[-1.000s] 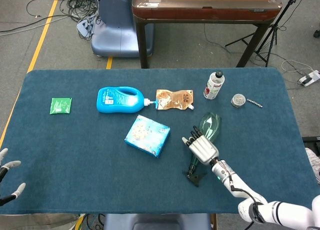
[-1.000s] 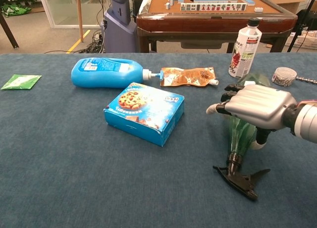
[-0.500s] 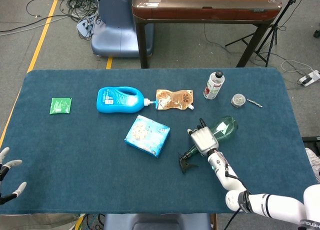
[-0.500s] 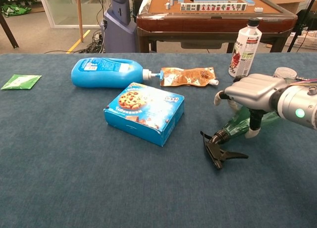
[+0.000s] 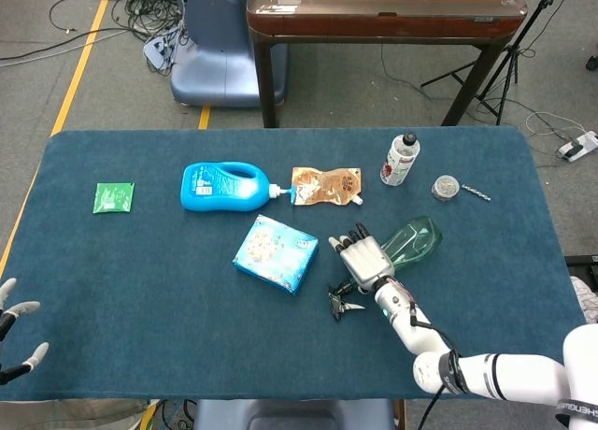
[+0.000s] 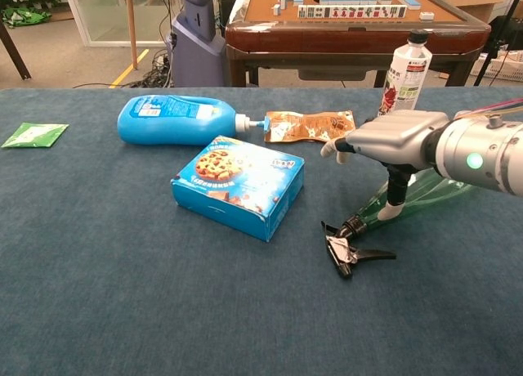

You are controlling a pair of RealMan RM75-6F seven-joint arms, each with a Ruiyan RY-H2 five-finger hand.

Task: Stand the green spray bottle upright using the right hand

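Observation:
The green spray bottle [image 5: 416,238] lies on its side on the blue table [image 5: 140,280], body toward the back right and black trigger head [image 5: 341,302] toward the front left. My right hand [image 5: 363,258] hovers palm down over its neck with fingers stretched out flat. In the chest view the right hand [image 6: 392,139] has its thumb hanging down against the neck of the spray bottle [image 6: 425,188], and nothing is gripped. My left hand [image 5: 14,341] sits at the table's front left corner, fingers apart and empty.
A blue cookie box [image 5: 276,253] lies just left of the right hand. Behind it are a blue detergent bottle [image 5: 224,186] on its side and a brown pouch [image 5: 325,187]. A white bottle [image 5: 400,160] stands at the back right beside a small tin [image 5: 446,188]. A green packet [image 5: 113,197] lies far left.
The spray bottle has swung round under my right hand, its trigger head moving from the front toward the left. The hand has shifted left along the neck. The left hand has stayed put.

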